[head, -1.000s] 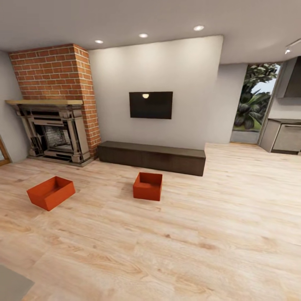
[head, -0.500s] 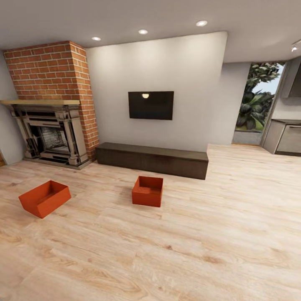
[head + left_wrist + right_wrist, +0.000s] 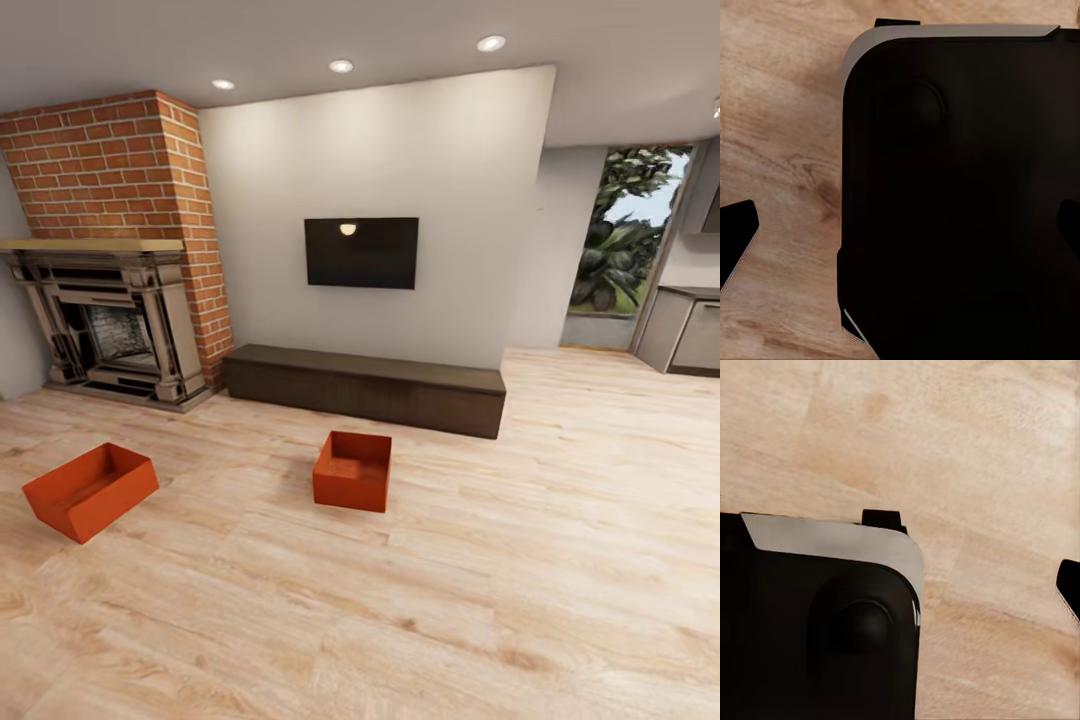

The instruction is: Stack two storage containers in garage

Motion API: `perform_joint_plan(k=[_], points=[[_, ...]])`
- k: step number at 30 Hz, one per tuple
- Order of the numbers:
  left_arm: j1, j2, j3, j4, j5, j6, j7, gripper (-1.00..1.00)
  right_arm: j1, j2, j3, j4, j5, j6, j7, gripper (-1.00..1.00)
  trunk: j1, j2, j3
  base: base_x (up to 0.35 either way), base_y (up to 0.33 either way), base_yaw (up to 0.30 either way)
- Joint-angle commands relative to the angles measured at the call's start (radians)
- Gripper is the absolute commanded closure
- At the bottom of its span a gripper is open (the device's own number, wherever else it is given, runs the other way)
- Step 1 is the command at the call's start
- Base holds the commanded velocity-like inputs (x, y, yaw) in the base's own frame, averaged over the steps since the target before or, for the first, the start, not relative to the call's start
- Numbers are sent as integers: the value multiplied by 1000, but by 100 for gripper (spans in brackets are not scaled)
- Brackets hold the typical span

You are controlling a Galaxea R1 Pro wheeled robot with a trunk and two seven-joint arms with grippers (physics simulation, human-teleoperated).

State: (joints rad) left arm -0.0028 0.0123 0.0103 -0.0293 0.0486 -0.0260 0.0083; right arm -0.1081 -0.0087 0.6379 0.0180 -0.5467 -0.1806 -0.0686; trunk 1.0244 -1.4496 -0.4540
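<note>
Two orange-red storage containers sit open side up on the light wood plank floor of the living room. One container (image 3: 352, 470) lies in front of the dark low cabinet (image 3: 365, 388). The other container (image 3: 90, 490) lies at the left, turned at an angle, before the fireplace. My left gripper (image 3: 900, 232) hangs over my black base, its two dark fingertips (image 3: 736, 241) wide apart and nothing between them. Of my right gripper (image 3: 900, 600), one fingertip (image 3: 1069, 589) shows at the frame's edge over wood floor; the other is lost against the black base.
A black TV (image 3: 361, 253) hangs on the pale wall above the cabinet. A brick fireplace (image 3: 105, 320) fills the left corner. At the right, an opening (image 3: 625, 245) shows plants, beside a grey counter (image 3: 695, 330). Wide wood floor (image 3: 450, 600) lies between me and the containers.
The whole head view has shifted: the camera has moved closer, so wall, TV and containers look larger and the left container sits further left. The containers themselves have not moved.
</note>
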Motion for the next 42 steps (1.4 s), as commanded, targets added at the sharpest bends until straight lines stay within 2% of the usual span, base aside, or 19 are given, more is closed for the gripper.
perform_joint_plan(k=[1,21,42], points=[[0,0,0,0,5,-3,1,-100,-1,1,9,2,-7,-4,-1,-100,1,0,-1,323,0,0],[0,0,-1,0,8,0,1,-100,-1,2,9,2,2,-3,-1,-100,1,0,-1,323,3,0],[0,1,-3,0,10,5,-2,-100,-1,4,9,2,4,-3,-1,-100,1,0,-1,323,119,0]])
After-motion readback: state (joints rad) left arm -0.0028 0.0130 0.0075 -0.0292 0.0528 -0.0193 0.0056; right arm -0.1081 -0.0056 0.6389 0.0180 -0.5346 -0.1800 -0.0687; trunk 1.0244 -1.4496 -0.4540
